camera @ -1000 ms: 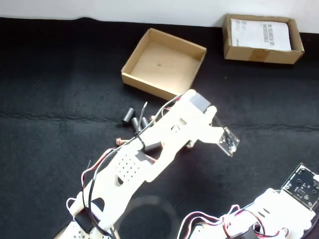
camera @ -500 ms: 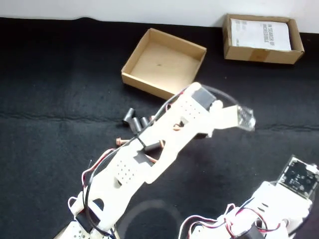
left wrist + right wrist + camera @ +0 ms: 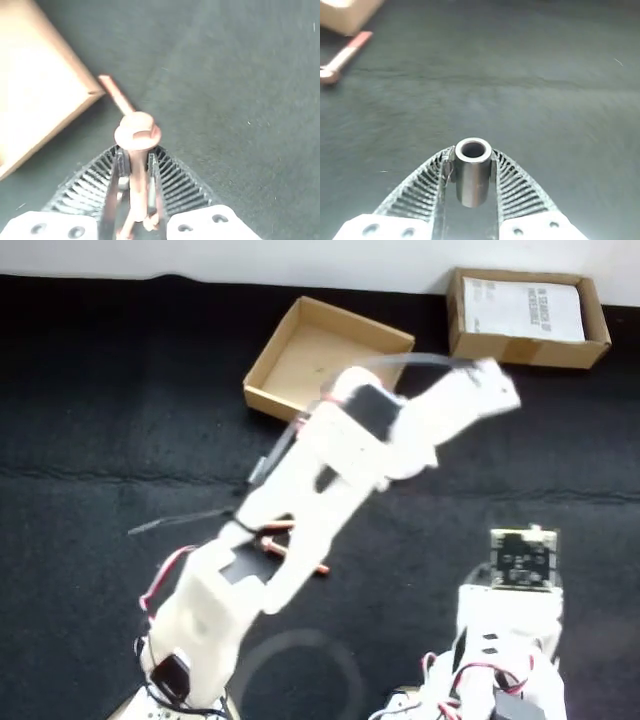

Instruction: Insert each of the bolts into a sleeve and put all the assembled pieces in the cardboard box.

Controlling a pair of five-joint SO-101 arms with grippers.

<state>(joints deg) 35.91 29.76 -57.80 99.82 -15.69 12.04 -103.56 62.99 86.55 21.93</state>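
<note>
My left gripper (image 3: 136, 156) is shut on a copper bolt (image 3: 137, 134), whose slotted head stands just past the fingertips. In the high view this gripper (image 3: 487, 382) hangs above the table, to the right of the open cardboard box (image 3: 330, 365). A wall of the box (image 3: 35, 90) lies close beside the held bolt, with another pink bolt shank (image 3: 114, 93) at its corner. My right gripper (image 3: 472, 156) is shut on a dark metal sleeve (image 3: 472, 170), bore facing outward. The right arm (image 3: 520, 585) stands at the front right.
Loose bolts (image 3: 318, 568) lie on the black cloth beside the left arm, and a dark sleeve (image 3: 258, 468) peeks out at its far side. One bolt (image 3: 342, 57) lies ahead of the right gripper. A second box (image 3: 527, 315) holding a paper sits at the back right.
The left arm has risen and swung its gripper toward the back right, level with the box. The right arm has turned and shifted left, away from the table's right edge.
</note>
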